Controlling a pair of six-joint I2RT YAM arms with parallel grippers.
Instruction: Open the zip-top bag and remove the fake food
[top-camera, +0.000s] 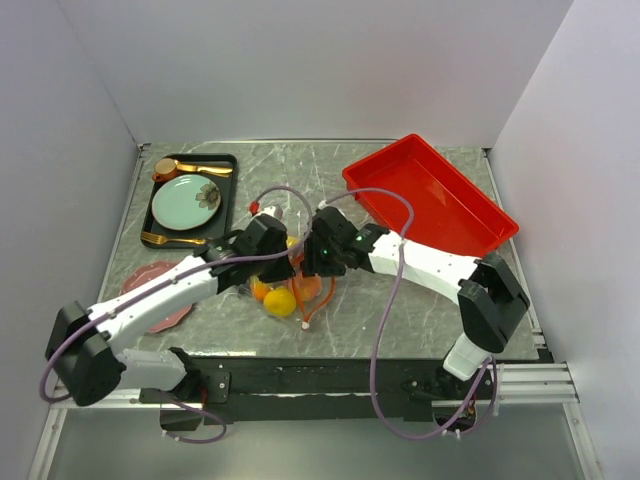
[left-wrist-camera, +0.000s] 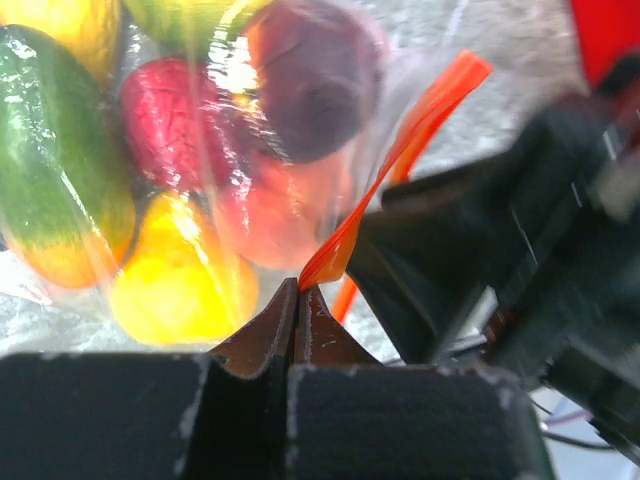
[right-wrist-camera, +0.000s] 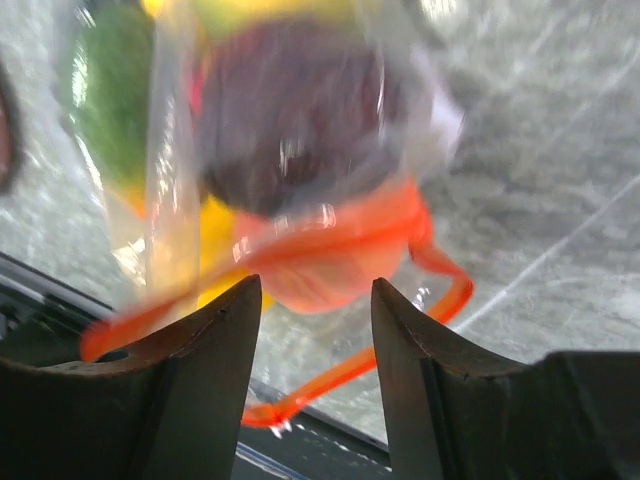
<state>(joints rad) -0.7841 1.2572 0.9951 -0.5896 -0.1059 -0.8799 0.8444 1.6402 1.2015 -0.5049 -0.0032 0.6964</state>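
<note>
Left arm (top-camera: 150, 300) stretched low from near-left base, angled forward and right. Right arm (top-camera: 430, 265) bent sharply at elbow, forearm directed leftward. Wrists set close together, facing each other. Left gripper (left-wrist-camera: 298, 300) closed tip to tip, orange strip of zip-top bag (left-wrist-camera: 425, 115) pinched between. Right gripper (right-wrist-camera: 315, 300) parted, fingers well apart.

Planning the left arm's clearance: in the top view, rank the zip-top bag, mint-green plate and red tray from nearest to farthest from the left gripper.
1. zip-top bag, pinched by the left gripper, centre front.
2. mint-green plate, back left.
3. red tray, back right.
</note>
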